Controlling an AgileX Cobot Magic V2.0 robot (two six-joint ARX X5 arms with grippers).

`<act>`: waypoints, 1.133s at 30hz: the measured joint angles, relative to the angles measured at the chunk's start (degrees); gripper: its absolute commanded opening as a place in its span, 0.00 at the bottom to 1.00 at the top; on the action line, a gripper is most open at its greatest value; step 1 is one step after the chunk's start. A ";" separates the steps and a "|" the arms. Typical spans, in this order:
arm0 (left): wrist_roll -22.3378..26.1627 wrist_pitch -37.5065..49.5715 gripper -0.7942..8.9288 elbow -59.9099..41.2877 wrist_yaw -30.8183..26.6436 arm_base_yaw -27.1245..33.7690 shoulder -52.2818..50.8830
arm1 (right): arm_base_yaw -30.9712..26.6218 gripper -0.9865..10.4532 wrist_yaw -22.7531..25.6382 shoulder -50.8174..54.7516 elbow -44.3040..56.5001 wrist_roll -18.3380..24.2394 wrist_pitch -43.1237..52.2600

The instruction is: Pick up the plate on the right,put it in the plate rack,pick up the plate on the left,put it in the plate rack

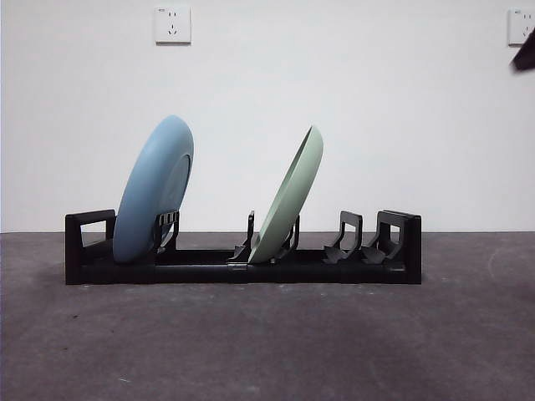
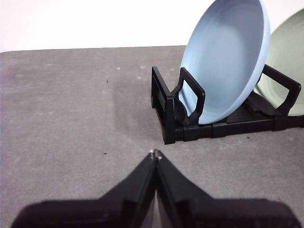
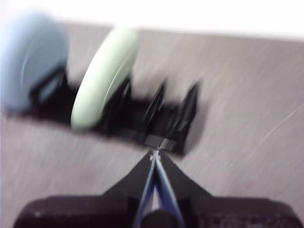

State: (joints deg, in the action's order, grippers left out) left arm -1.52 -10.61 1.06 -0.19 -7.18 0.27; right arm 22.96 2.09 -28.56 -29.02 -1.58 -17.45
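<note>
Along the plate rack (image 1: 242,266), whose long axis runs across the table, the blue plate (image 1: 155,190) and green plate (image 1: 288,199) already lean in slots; the left gripper (image 2: 155,154) and right gripper (image 3: 155,156), both clenched empty, sit off opposite ends.

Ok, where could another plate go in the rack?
Free slots sit between the green plate and the rack's right end. Between the blue plate and the green one there's a gap too. The left end is crowded.
</note>
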 measured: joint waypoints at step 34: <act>0.00 0.00 0.08 0.00 0.00 0.00 0.00 | -16.22 0.09 -6.58 28.33 27.96 -0.02 7.67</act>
State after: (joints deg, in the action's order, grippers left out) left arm -1.52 -10.61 1.06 -0.19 -7.18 0.27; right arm 6.74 -4.49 -0.23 -1.06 -1.61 -9.78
